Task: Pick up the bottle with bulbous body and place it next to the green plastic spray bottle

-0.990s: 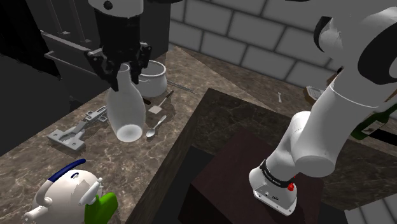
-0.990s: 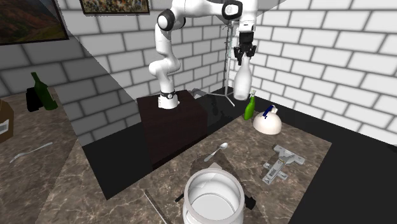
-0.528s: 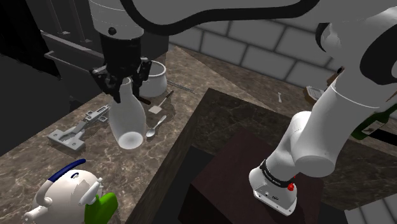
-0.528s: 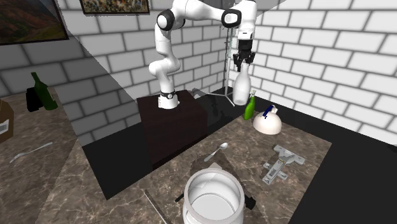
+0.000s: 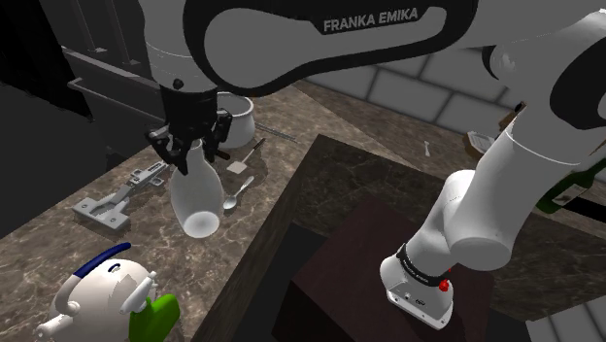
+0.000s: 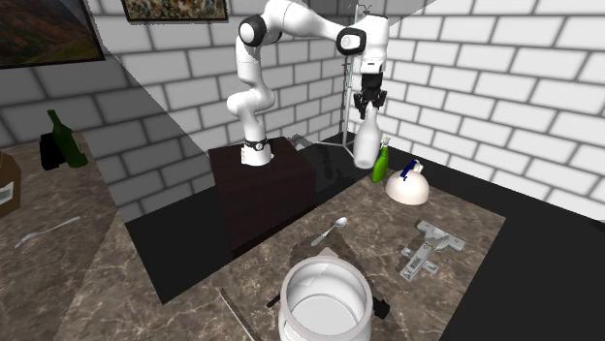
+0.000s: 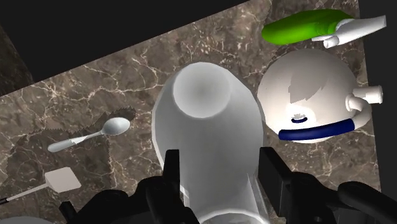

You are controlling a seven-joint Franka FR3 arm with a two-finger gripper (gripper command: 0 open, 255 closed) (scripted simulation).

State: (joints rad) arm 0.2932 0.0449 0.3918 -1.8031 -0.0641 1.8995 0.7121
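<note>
A white bottle with a bulbous body [image 5: 193,192] hangs in the air above the marble counter, and my gripper [image 5: 194,148] is shut on its narrow neck. In the second exterior view the bottle [image 6: 366,143] hangs under the gripper [image 6: 369,105], just above and beside the green spray bottle [image 6: 379,165]. The wrist view looks down the bottle [image 7: 207,130] between my fingers [image 7: 172,167]; the green spray bottle [image 7: 299,28] lies beyond it. In the shoulder view the green spray bottle [image 5: 155,316] shows at the bottom edge.
A white round vessel with a blue handle [image 5: 102,291] stands beside the spray bottle. A spoon [image 5: 236,192], a metal hinge [image 5: 117,199] and a white pot [image 5: 233,117] lie on the counter. The dark stand [image 5: 359,272] rises at the shoulder view's right.
My gripper has carried the bottle downward and a little toward the green spray bottle. The grip on the neck has stayed the same.
</note>
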